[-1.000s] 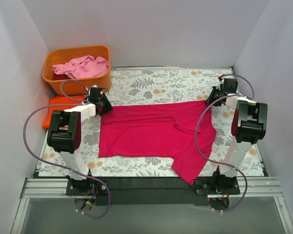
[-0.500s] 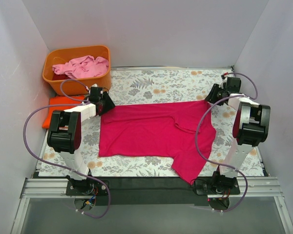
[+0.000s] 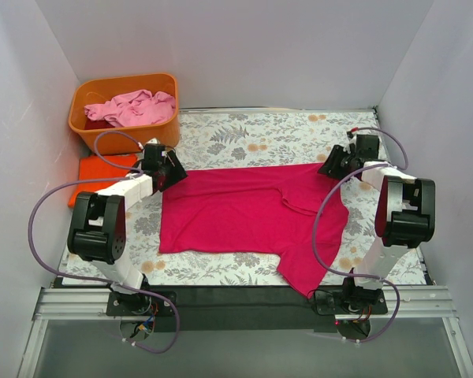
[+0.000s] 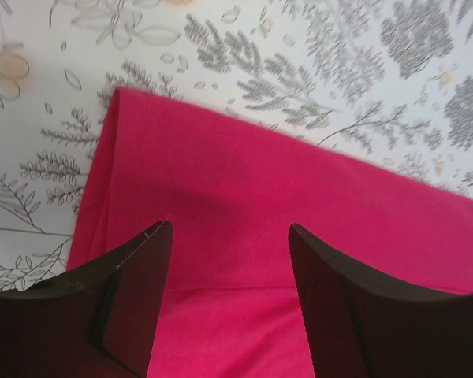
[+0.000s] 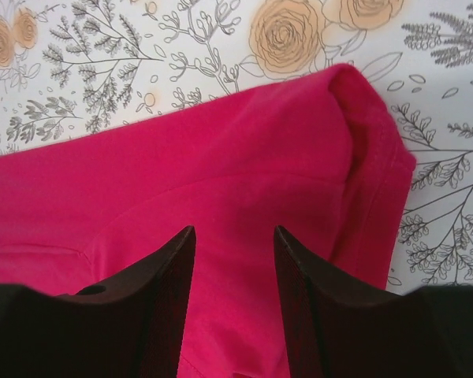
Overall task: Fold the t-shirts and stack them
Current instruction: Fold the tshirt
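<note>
Magenta-red t-shirt [image 3: 236,216]: lies flat mid-table [image 3: 244,134], its far edge straight from left to right. One sleeve trails towards the near right.
Left gripper [image 4: 230,228]: over the far-left corner, jaws apart, nothing clamped.
Right gripper [image 5: 234,232]: over the far-right corner, jaws apart, nothing clamped.
Reason for placing: probably one gripper per far corner, to keep that edge taut and square during a fold.
Orange t-shirt [image 3: 91,169]: folded at the far left, on the table's left edge; probably the start of the stack.
Orange tub [image 3: 87,130]: far left; holds the pale pink t-shirt [image 3: 134,106], crumpled.
Hard to make out: whether the fingertips touch the cloth; the dark cloth under the pink one; the shirt's right part behind the right arm's cable.
</note>
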`<action>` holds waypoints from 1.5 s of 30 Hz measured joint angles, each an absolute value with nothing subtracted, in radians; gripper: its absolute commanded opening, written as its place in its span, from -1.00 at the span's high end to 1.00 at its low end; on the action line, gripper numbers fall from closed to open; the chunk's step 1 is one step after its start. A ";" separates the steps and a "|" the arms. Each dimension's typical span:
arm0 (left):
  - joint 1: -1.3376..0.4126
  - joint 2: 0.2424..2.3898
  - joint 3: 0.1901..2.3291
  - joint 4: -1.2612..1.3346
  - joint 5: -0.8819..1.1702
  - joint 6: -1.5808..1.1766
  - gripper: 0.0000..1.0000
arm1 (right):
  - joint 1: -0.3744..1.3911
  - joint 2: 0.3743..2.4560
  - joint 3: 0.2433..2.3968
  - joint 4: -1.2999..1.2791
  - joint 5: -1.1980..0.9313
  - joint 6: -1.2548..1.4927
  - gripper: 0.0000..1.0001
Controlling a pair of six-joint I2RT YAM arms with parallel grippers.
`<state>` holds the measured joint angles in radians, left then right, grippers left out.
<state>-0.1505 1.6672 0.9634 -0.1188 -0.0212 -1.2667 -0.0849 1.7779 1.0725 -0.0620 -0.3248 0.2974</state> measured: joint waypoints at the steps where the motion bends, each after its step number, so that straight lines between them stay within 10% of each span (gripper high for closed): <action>1: -0.152 1.670 0.952 -0.119 -0.021 -1.269 -0.11 | -0.085 1.780 1.065 -0.065 -0.325 0.303 0.13; 21: -0.157 1.969 1.209 -0.045 -0.036 -1.251 -0.23 | -0.124 2.137 1.480 -0.096 -0.292 0.291 -0.04; 26: -0.165 1.946 1.216 -0.077 -0.033 -1.234 -0.96 | -0.125 2.132 1.516 -0.133 -0.286 0.262 -0.27; 45: -0.187 1.032 0.741 -0.477 -0.188 -1.319 -0.68 | -0.104 1.262 1.024 -0.245 -0.282 0.283 -0.70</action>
<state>-0.1875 1.0321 0.7414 -0.4767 -0.1879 -1.3190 -0.1036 1.2621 1.0241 -0.2455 -0.2821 0.2832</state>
